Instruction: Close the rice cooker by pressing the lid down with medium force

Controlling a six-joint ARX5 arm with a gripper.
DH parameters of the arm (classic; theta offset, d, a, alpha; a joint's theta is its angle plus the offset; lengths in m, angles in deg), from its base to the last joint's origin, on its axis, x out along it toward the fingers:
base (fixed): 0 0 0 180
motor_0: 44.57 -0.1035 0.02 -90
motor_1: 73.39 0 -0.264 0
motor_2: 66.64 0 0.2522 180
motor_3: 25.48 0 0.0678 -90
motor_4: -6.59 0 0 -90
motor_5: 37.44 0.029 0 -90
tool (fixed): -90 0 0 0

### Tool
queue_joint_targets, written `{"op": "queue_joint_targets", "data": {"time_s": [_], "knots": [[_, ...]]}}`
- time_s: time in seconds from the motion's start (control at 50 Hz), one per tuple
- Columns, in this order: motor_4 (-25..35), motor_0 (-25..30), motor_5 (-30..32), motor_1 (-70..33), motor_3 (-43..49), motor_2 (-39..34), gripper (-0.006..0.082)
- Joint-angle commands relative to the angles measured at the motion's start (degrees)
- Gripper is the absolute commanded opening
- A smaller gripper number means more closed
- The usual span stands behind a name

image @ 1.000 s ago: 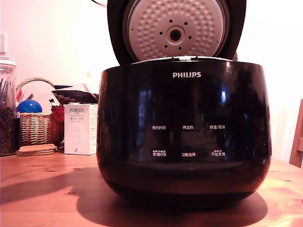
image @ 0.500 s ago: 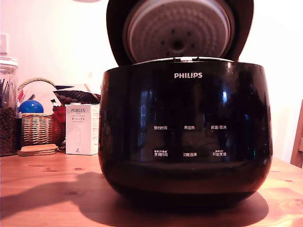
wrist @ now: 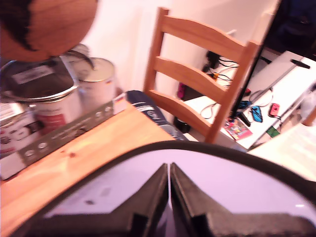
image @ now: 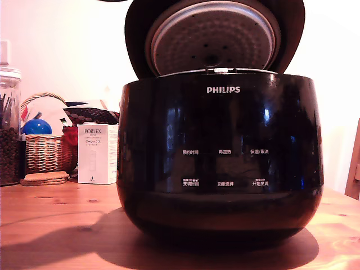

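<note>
Squarely before us on the wooden table stands the rice cooker, its lid raised but tipped forward, perforated underside facing us. Our gripper is clenched, fingertips pressed together against the lid's glossy top. At the exterior view's left we see a white box, a wicker basket and a glass jar; the wrist view shows a wooden chair.
</note>
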Motion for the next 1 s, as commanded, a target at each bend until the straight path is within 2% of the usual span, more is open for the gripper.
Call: {"op": "queue_joint_targets", "data": {"time_s": [0.0, 0.12, 0.62, 0.82, 0.98], "knots": [[-0.5, 0.4, -0.2, 1.2, -0.3, -2.3, -0.0022], [-0.7, 1.2, -0.3, 2.5, -1.7, -4.5, -0.0022], [-9.7, 1.7, -0.6, 11.0, -5.3, -17.6, -0.0022], [-10.1, 1.9, -1.5, 11.7, -8.0, -20.0, -0.0022], [-7.8, 3.7, -1.4, 11.5, -13.2, -20.1, -0.0022]]}}
